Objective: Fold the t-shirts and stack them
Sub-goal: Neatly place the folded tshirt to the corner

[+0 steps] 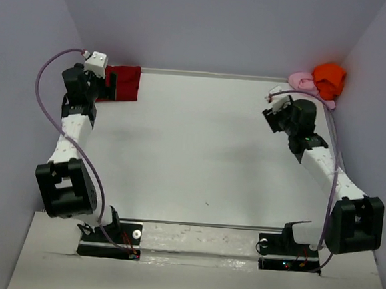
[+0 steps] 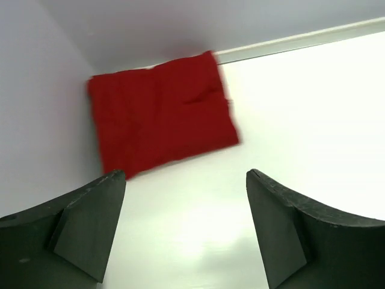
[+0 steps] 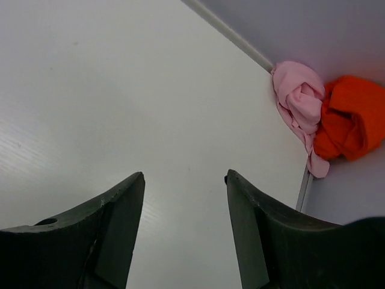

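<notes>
A dark red short-sleeved cloth t-shirt is lying as a flat folded rectangle in the far left corner of the white table, tight against the wall. The left gripper is being held just short of it, jaws spread wide, and nothing is being pinched. The right gripper is likewise being held spread and empty, facing the back wall, left of the far right corner. In that corner a pale pink cloth t-shirt and a bright orange cloth t-shirt are being left bunched together, touching, the orange one pressed against the wall.

The step in hand is being judged as fetching the next shirt. The pink one, lying nearer the open table, is probably best taken first. A single outer fold should be pinched rather than the whole bundle, so that the orange one is not being dragged along. It should then be spread flat at mid-table before any fold is being made.

No brand, label or legible writing is being shown on any shirt or arm.
</notes>
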Robot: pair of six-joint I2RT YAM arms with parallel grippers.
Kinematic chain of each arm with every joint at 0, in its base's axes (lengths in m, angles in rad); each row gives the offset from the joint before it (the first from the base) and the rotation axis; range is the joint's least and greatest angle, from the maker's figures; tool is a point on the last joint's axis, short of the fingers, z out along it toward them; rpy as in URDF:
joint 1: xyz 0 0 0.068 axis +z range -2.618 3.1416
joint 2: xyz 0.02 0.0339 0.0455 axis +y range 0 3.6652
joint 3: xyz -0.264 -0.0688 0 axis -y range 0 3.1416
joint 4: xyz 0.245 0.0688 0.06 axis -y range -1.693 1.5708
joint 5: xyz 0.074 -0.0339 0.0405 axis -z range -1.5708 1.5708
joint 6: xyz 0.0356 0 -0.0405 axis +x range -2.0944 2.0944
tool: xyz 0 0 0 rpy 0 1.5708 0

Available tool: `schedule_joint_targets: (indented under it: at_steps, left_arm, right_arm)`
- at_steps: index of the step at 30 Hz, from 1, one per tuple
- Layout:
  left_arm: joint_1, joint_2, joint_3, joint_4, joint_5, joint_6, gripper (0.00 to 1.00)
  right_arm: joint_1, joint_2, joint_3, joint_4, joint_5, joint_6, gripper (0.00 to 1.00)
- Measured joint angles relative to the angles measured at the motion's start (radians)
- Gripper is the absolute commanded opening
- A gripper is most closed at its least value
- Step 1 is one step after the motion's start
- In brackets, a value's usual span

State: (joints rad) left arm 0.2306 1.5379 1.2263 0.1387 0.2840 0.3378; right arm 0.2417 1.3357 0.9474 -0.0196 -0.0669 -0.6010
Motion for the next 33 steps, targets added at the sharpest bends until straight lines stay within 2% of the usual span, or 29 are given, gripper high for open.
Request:
schedule_joint_targets:
  at_steps: [2, 4, 6, 9, 12, 16, 24, 27, 33]
  left_arm:
    - [-0.003, -0.13, -0.151, 0.08, 0.083, -0.067, 0.92]
    - [-0.006, -0.22, -0.303, 0.238, 0.129, -0.135, 0.92]
    - [-0.008, -0.325, -0.496, 0.375, 0.16, -0.198, 0.92]
    - [-0.014, -0.398, -0.692, 0.545, 0.161, -0.252, 0.92]
    - [-0.018, -0.404, -0.794, 0.665, 0.142, -0.271, 0.92]
    - [-0.018, -0.403, -0.839, 0.765, 0.123, -0.285, 0.92]
    - [-0.018, -0.302, -0.873, 0.991, 0.091, -0.346, 0.92]
    - [-0.024, -0.262, -0.873, 0.999, 0.091, -0.362, 0.93]
    - [-0.044, -0.263, -0.879, 1.036, 0.097, -0.354, 0.95]
  right_arm:
    - [-0.107, -0.034, 0.0, 0.008, -0.063, 0.048, 0.62]
    - [-0.257, -0.058, -0.014, 0.069, -0.171, 0.137, 0.63]
    - [-0.334, -0.051, -0.058, 0.158, -0.249, 0.206, 0.63]
    - [-0.396, 0.033, -0.146, 0.292, -0.338, 0.314, 0.61]
    - [-0.422, 0.147, -0.237, 0.357, -0.387, 0.424, 0.63]
    - [-0.425, 0.15, -0.341, 0.449, -0.419, 0.523, 0.65]
    - [-0.425, 0.122, -0.353, 0.624, -0.413, 0.605, 0.7]
    - [-0.425, 0.157, -0.367, 0.676, -0.437, 0.608, 0.7]
    - [-0.419, 0.207, -0.367, 0.679, -0.493, 0.585, 0.71]
